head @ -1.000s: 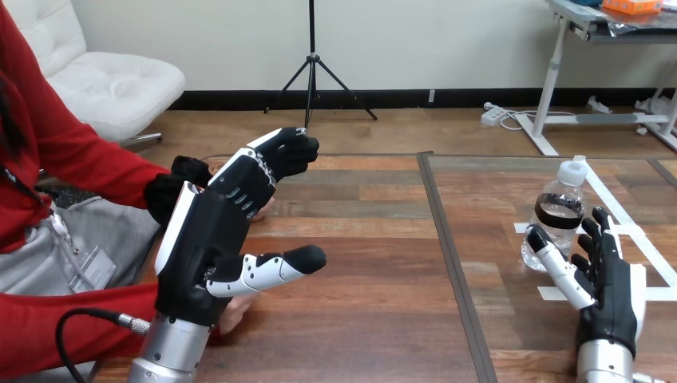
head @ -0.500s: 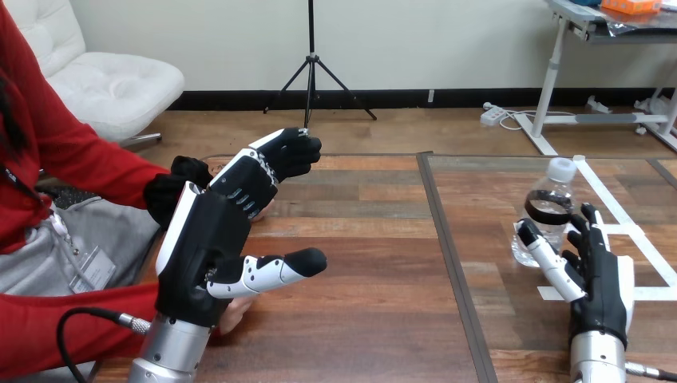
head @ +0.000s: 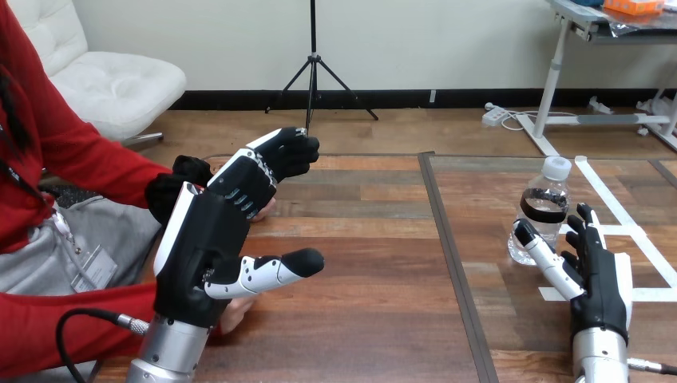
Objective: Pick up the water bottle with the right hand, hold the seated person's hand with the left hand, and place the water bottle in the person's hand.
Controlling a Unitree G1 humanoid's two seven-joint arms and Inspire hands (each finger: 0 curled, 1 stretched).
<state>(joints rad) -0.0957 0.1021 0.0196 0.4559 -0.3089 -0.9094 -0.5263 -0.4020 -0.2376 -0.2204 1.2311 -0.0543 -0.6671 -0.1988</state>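
Note:
A clear water bottle (head: 542,209) with a white cap and a dark label stands upright on the table's right part. My right hand (head: 600,279) is just in front of it, open, back to the camera. Its thumb (head: 541,254) lies against the bottle's lower front and its fingers (head: 587,233) rise beside the bottle's right. My left hand (head: 204,243) is raised at the table's left, back toward the camera. The person's hand (head: 232,313) is behind it, mostly hidden, with a bit of it showing below my palm.
White tape lines (head: 631,231) mark a square on the right tabletop behind and beside the bottle. A dark seam (head: 445,255) splits the table into left and right parts. The person's red sleeve (head: 48,327) lies along the near left edge.
The bottle has slid a little to the left and my right hand has moved left with it, staying open against it. My left hand and the person's hand have not moved.

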